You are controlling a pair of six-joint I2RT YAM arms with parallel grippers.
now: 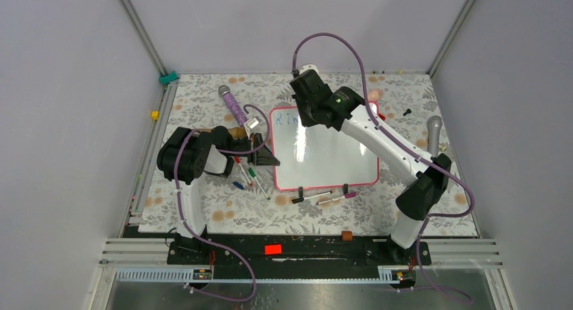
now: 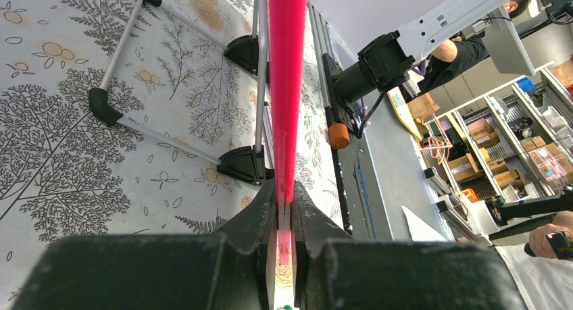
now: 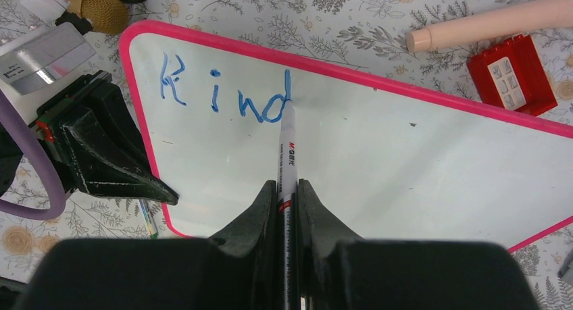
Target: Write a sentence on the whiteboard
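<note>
**A:** how far along is the sentence?

**B:** one word so far, "kind" (image 3: 223, 97), four blue letters at the top left of the whiteboard (image 3: 405, 175). The rest is blank, so I'd say most of the writing is left

**A:** claws?

**B:** right claw (image 3: 287, 188) is clamped on the marker (image 3: 288, 144), tip touching the d. Left claw (image 2: 285, 198) is pinching the board's pink left rim (steadying it, I guess). Board sits mid-table

**A:** counts?

**B:** one board, one marker in use, two pens (image 1: 311, 196) just by its near edge, one red block (image 3: 513, 73)

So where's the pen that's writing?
Right wrist view: the pen is pinched in the right claw, its tip on the whiteboard at the blue letter d.
</note>
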